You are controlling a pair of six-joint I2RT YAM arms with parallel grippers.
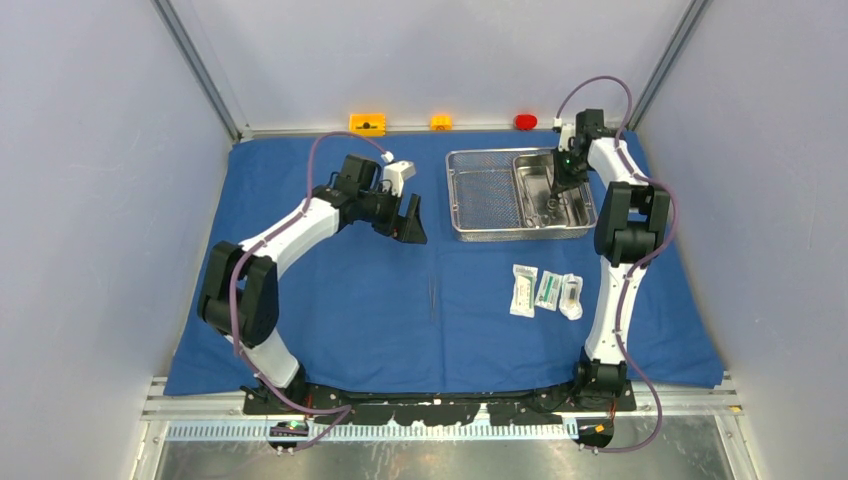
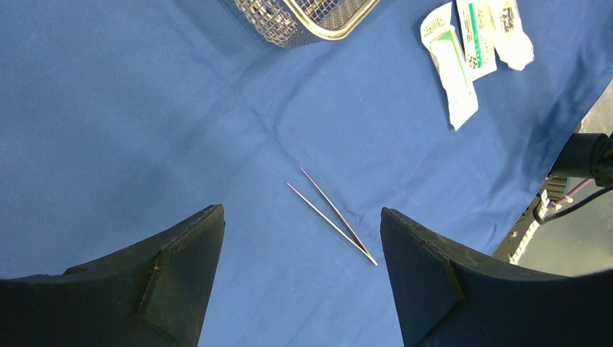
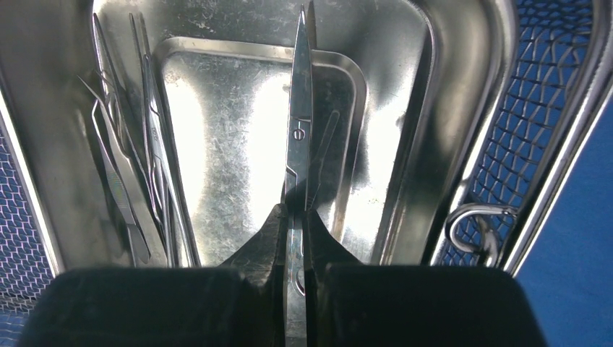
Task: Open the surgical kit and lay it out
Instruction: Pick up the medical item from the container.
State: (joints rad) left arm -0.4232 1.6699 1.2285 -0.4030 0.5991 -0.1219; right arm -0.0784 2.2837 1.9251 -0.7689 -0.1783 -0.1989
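Now: right pincer (image 3: 294, 217) clamps scissors (image 3: 298, 137) in the tray (image 3: 405, 108)

From above, a blue cloth (image 1: 350, 330) lies spread out. The wire basket (image 1: 470, 200) sits far middle, the tray in its right half, the right pincer down inside it. Three packets (image 1: 545, 290) lie in a row nearer. Left wrist: the left pincer (image 2: 300, 211) hangs released above tweezers (image 2: 332, 217) on the cloth. Right wrist: fingers (image 3: 260, 246) clenched on the scissors; other instruments (image 3: 130, 181) lie along the tray's left wall.
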